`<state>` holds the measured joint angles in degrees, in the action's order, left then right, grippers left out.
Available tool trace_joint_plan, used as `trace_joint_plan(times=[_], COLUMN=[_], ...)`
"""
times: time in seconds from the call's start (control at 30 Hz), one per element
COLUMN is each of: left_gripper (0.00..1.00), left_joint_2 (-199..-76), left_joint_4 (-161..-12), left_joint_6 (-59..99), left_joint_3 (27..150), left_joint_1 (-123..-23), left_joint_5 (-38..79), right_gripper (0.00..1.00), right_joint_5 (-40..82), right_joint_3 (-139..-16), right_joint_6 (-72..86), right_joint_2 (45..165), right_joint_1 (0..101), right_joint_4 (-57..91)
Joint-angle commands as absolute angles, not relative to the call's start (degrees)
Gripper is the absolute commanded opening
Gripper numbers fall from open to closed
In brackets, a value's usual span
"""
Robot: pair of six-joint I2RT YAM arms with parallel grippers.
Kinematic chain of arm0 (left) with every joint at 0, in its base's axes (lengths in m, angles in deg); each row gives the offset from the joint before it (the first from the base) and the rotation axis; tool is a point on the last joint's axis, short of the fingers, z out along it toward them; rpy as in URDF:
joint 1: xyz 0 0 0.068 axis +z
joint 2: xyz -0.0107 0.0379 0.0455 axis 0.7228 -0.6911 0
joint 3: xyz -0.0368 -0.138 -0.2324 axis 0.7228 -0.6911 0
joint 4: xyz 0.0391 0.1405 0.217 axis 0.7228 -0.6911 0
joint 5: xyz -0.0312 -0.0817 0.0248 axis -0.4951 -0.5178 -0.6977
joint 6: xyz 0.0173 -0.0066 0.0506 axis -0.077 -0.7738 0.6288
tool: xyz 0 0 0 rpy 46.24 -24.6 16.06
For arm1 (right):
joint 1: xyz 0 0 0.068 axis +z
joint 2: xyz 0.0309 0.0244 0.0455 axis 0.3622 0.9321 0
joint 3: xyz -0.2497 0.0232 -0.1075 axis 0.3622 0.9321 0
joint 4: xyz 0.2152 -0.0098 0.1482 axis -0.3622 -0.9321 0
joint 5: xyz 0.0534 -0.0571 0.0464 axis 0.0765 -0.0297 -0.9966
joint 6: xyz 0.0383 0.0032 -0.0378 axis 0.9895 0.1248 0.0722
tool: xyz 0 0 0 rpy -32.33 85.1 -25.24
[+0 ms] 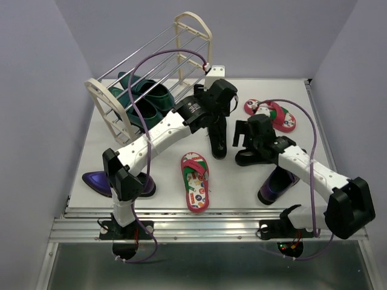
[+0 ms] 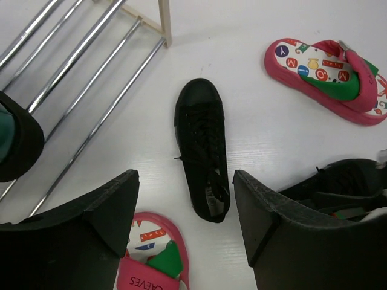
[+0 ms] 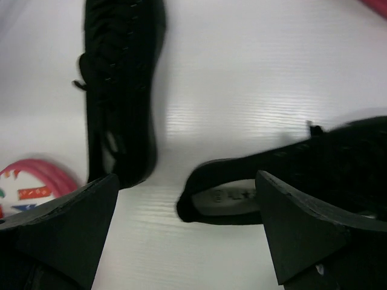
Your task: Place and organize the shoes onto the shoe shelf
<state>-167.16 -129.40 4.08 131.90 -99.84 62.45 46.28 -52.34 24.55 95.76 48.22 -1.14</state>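
Left gripper [image 2: 184, 184] hangs with its jaws spread wide and nothing in them, directly over a black lace-up shoe [image 2: 202, 157] that lies flat on the white table [image 1: 242, 196]. The right gripper [image 3: 186, 181] is fully spread and also holds nothing, low over a second black shoe [image 3: 290, 181] lying just beside the first.

The tabletop is matte white with fine ribbing that catches the light. A grooved metal rail [image 1: 211, 226] runs along its near edge, and plain pale lavender walls [image 1: 272, 36] close it in on three sides.

The shoe shelf [image 1: 192, 27] stands at the back left corner, set at an angle, with a pair of dark green shoes [image 1: 142, 96] on a lower tier. One red flip-flop [image 1: 195, 181] lies near the front centre and another [image 1: 275, 115] toward the back right. One purple loafer [image 1: 100, 181] sits at the front left and one [image 1: 278, 184] under the right arm.
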Motion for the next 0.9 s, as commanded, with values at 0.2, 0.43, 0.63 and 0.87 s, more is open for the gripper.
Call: trace_joint_plan(times=[0.2,0.43,0.63,0.87], left_gripper=[0.74,0.74,0.74,0.74], left_joint_2=[-157.0,-151.4,-145.8,-140.3], left_joint_4=[-130.9,-129.8,-128.9,-127.7], left_joint_6=[9.4,10.2,9.3,9.0], left_joint_3=[139.1,136.1,131.6,127.1], left_joint_1=[-98.4,-94.8,-90.7,-86.3], left_joint_5=[68.8,70.4,69.1,67.2], right_gripper=[0.98,0.98,0.76,0.01], right_joint_5=[37.6,33.1,34.1,35.8], right_joint_3=[-59.3,-61.5,-63.2,-64.0], right_joint_6=[21.0,21.8,22.9,21.1], right_joint_2=[107.8,115.9,121.9,120.4], right_joint_1=[53.1,54.2,54.2,54.7], right_joint_4=[6.7,10.9,11.5,10.3])
